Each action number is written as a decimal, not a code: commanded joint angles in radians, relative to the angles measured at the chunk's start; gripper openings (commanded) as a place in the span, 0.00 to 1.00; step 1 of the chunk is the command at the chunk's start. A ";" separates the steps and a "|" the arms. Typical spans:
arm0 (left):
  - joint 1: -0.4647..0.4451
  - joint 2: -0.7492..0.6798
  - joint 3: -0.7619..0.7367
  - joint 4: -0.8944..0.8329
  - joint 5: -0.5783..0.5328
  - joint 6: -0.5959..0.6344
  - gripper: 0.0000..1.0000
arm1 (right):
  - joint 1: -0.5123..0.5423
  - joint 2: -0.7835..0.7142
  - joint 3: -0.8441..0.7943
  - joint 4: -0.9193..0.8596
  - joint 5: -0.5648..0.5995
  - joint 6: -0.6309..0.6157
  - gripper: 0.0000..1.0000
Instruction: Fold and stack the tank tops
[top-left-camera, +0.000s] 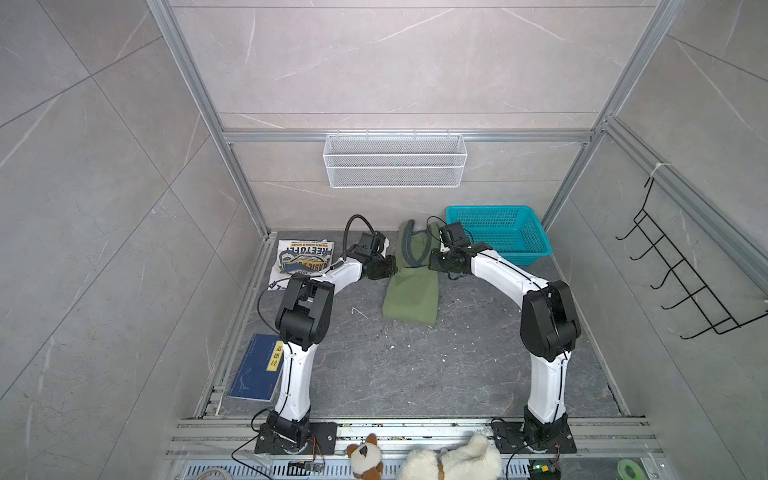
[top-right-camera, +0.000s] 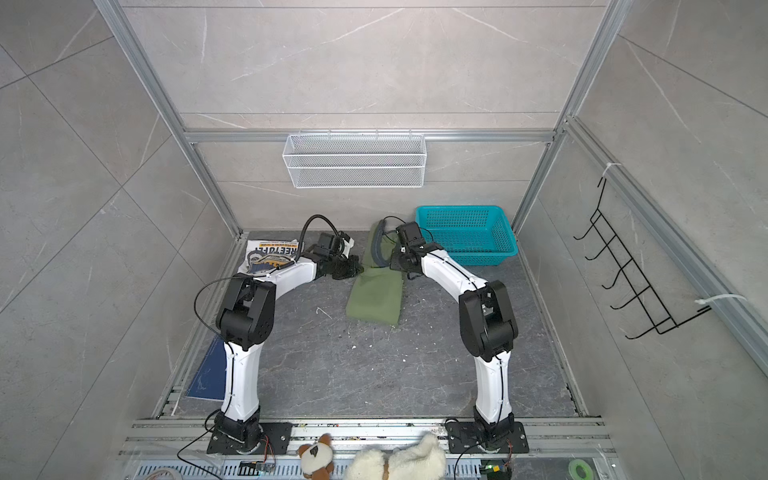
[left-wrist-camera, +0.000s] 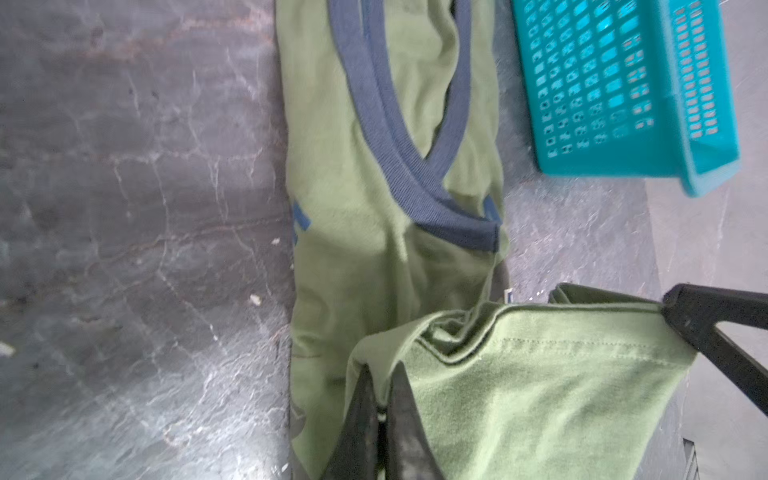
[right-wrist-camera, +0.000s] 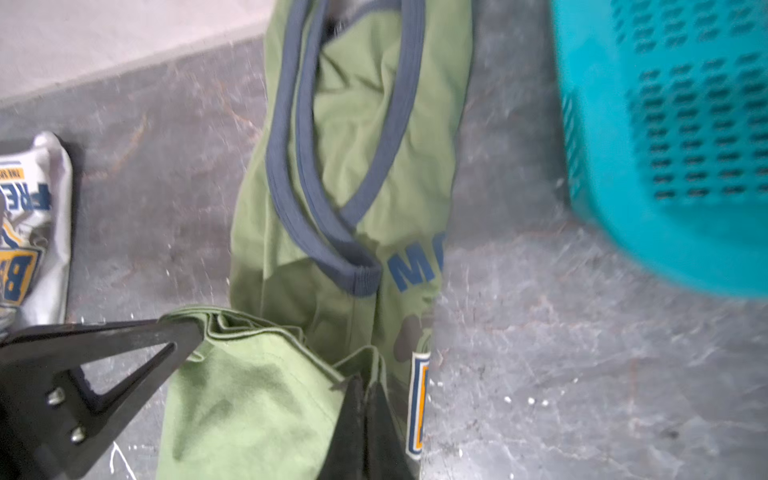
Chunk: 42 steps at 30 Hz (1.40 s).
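Arms are arching inward; left gripper (left-wrist-camera: 380, 376) and right gripper (right-wrist-camera: 365, 386) are pinching hem of olive tank top (top-left-camera: 411, 291); print is showing "MO".

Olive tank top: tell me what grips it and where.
The left gripper and right gripper are each shut on one end of the olive tank top's stitched hem edge.

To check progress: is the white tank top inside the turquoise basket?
No, the white tank top lies on the table, apart from the basket.
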<state>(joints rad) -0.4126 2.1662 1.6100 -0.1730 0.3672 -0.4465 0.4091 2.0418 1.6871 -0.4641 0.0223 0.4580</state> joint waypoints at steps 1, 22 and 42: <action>-0.003 -0.020 0.037 0.059 -0.014 -0.030 0.05 | -0.004 0.058 0.057 -0.046 0.049 -0.021 0.00; 0.005 0.182 0.324 -0.053 -0.037 -0.018 0.08 | -0.037 0.262 0.353 -0.142 0.101 -0.024 0.00; 0.011 0.067 0.430 -0.347 -0.152 0.008 0.61 | -0.046 0.203 0.384 -0.257 0.077 -0.047 0.76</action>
<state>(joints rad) -0.4080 2.4035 2.0136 -0.4168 0.2588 -0.4656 0.3660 2.3634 2.1204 -0.6804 0.1085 0.4221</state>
